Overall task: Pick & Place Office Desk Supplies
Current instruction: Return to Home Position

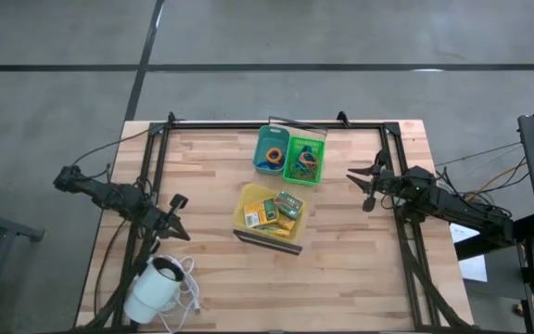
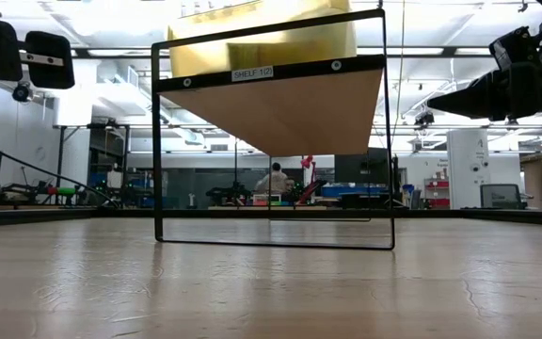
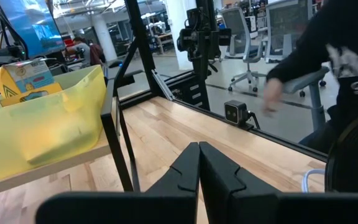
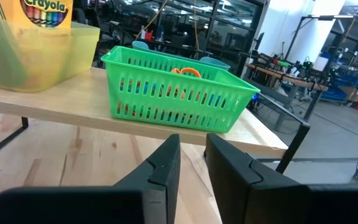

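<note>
Jaws empty nr Crayola box (image 4: 45,11)

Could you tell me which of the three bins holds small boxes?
The yellow bin; the green bin and blue bin, side by side, hold only loose small items.

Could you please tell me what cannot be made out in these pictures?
Low view: the shelf board hides the green bin and blue bin; only the yellow bin shows above it.
Right wrist view: the green bin hides nearly all of the blue bin.
High view: the items in the green bin are too small to tell apart.
Left wrist view: the edge cuts off the person.
</note>
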Controlling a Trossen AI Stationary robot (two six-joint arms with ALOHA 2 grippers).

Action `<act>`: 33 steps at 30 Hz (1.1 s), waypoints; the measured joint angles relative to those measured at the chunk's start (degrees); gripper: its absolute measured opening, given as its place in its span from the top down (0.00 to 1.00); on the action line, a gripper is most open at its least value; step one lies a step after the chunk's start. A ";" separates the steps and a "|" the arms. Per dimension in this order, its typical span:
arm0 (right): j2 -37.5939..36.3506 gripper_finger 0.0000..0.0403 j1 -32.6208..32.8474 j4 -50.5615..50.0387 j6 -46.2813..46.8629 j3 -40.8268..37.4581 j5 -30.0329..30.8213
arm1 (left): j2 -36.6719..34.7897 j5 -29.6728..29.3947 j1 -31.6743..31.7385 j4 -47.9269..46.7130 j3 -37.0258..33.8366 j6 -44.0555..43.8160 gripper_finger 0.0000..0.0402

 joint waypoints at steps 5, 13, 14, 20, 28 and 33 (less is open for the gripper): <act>0.00 0.82 0.00 0.00 0.00 0.00 -0.02 | 0.00 0.00 0.02 -0.02 0.00 0.00 0.97; 0.00 0.79 0.00 0.00 0.00 0.00 -0.04 | 0.00 0.00 0.02 -0.02 0.00 -0.02 0.97; 0.00 0.79 0.00 0.00 0.00 0.00 -0.04 | 0.00 0.00 0.02 -0.04 0.00 -0.02 0.97; 0.00 0.78 0.00 0.00 0.00 0.00 -0.04 | 0.00 0.00 0.02 -0.04 0.00 -0.02 0.97; 0.00 0.81 0.00 0.00 0.00 0.00 -0.04 | 0.00 0.00 0.02 -0.04 0.00 -0.02 0.97; 0.02 0.82 0.00 0.00 0.00 0.00 -0.02 | 0.00 0.00 0.02 -0.04 0.00 -0.02 0.97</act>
